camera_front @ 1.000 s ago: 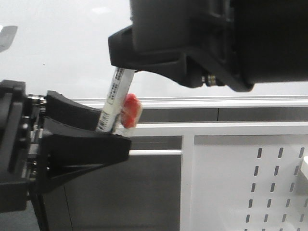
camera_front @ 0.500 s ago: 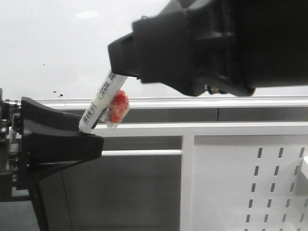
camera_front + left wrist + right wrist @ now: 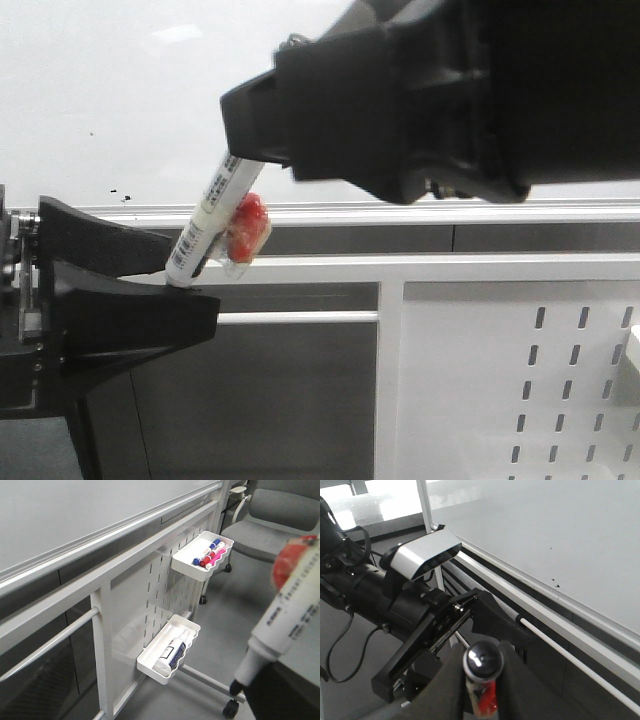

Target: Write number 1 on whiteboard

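Note:
The whiteboard (image 3: 120, 80) fills the back, with its silver rail below; it also shows in the left wrist view (image 3: 75, 510) and the right wrist view (image 3: 545, 525). No number 1 shows on it, only tiny ink specks. My right gripper (image 3: 245, 130) is shut on a white marker (image 3: 205, 235) with a red tag (image 3: 248, 225); the marker's rear end shows between the jaws (image 3: 482, 661). The marker slants down-left, and its dark tip (image 3: 238, 685) is bare right beside my left gripper (image 3: 190, 278). Both left fingers show; the jaws stand wide open.
A white panel with slotted holes (image 3: 520, 380) hangs below the board. It carries a tray of coloured markers (image 3: 202, 555) and a tray with a spray bottle (image 3: 167, 652). A thin rod (image 3: 300, 317) runs behind the left gripper. A grey office chair (image 3: 280, 515) stands beyond.
My left gripper has drawn back left and opened wider. The marker has tilted more to the left.

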Controlling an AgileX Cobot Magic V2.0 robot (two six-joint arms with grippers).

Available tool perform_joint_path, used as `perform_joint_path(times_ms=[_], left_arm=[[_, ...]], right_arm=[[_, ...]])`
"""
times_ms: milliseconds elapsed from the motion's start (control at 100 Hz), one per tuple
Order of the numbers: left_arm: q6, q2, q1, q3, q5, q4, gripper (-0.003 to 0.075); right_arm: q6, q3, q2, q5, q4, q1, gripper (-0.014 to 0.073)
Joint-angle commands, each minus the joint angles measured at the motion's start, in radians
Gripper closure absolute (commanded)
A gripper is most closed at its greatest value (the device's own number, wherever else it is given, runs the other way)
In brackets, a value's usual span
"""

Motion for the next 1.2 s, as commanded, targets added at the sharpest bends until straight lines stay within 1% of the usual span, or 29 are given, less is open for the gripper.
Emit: perform_joint_path(times_ms=[0,120,310,400,550,620,780,980,1080,1190], left_arm=[[-0.011,-0.029,-0.001,-0.014,-0.212,0.013,0.0111],[-0.013,-0.045,-0.001,-0.014,-0.212,0.051,0.0121],[-0.013,-0.095,-0.001,-0.014,-0.212,0.058,0.0121],[-0.013,-0.110,-0.001,-0.012,-0.212,0.060,0.0121],[-0.040,-0.112,-0.001,0.002,-0.212,0.057,0.0122],[-0.042,-0.112,-0.001,0.017,-0.212,0.050,0.0122],[-0.042,-0.112,-0.001,0.050,-0.212,0.016,0.0122],[-0.042,-0.112,-0.001,0.062,-0.212,-0.012,0.0122],[-0.042,-0.112,-0.001,0.062,-0.212,-0.035,0.0122],[-0.042,-0.112,-0.001,0.062,-0.212,-0.050,0.0122]], right_arm=[[-0.004,-0.028,-0.023,-0.069,-0.015,-0.013,0.0655],[-0.004,-0.035,-0.023,-0.071,-0.015,-0.048,0.0655],[-0.004,-0.054,-0.023,-0.064,-0.024,-0.086,0.0655],[-0.032,-0.071,-0.023,-0.044,-0.033,-0.101,0.0655],[-0.194,-0.123,-0.023,0.079,-0.036,-0.103,0.0655],[-0.245,-0.154,-0.023,0.131,-0.036,-0.103,0.0655],[-0.348,-0.202,-0.023,0.198,-0.036,-0.111,0.0655],[-0.486,-0.233,-0.023,0.251,-0.038,-0.129,0.0655],[-0.535,-0.232,-0.023,0.255,-0.045,-0.129,0.0655],[-0.618,-0.232,-0.023,0.265,-0.064,-0.129,0.0655]])
